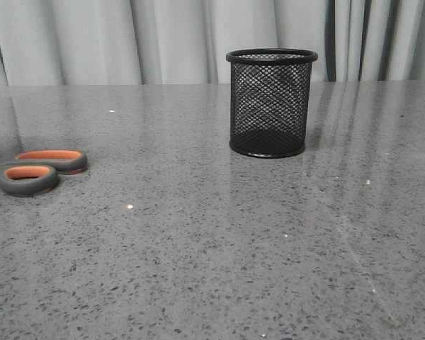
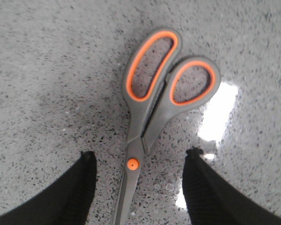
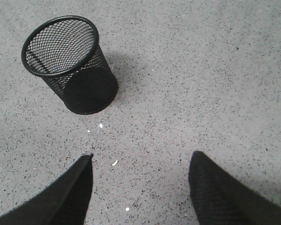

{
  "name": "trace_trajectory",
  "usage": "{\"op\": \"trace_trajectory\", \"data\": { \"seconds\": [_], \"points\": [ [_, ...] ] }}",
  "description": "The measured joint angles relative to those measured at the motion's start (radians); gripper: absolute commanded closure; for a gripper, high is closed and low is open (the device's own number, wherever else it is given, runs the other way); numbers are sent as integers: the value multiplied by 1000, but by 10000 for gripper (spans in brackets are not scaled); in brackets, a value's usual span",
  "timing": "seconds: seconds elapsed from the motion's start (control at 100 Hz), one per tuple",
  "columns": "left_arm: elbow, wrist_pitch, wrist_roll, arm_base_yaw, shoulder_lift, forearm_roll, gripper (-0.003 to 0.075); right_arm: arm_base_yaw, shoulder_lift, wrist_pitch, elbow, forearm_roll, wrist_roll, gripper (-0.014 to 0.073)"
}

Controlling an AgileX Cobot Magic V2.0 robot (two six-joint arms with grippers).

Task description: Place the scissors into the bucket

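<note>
The scissors lie flat at the table's left edge in the front view, only their grey, orange-lined handles showing. In the left wrist view the scissors lie closed on the table, and my left gripper hangs open above them, one finger on each side of the orange pivot, touching nothing. The bucket, a black wire-mesh cup, stands upright and empty at the table's centre back. My right gripper is open over bare table, with the bucket some way beyond its fingers. Neither arm shows in the front view.
A grey speckled stone table fills the scene. Pale curtains hang behind its far edge. Bright light glints sit on the table beside the scissor handles.
</note>
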Motion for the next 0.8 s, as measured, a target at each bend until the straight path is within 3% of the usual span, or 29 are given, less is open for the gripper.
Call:
{"op": "trace_trajectory", "data": {
  "seconds": [0.34, 0.8],
  "points": [
    [0, 0, 149, -119, 50, 138, 329, 4, 0, 2, 0, 0, 0, 190],
    [-1, 0, 168, -123, 115, 129, 329, 33, 0, 6, 0, 0, 0, 190]
  ]
}}
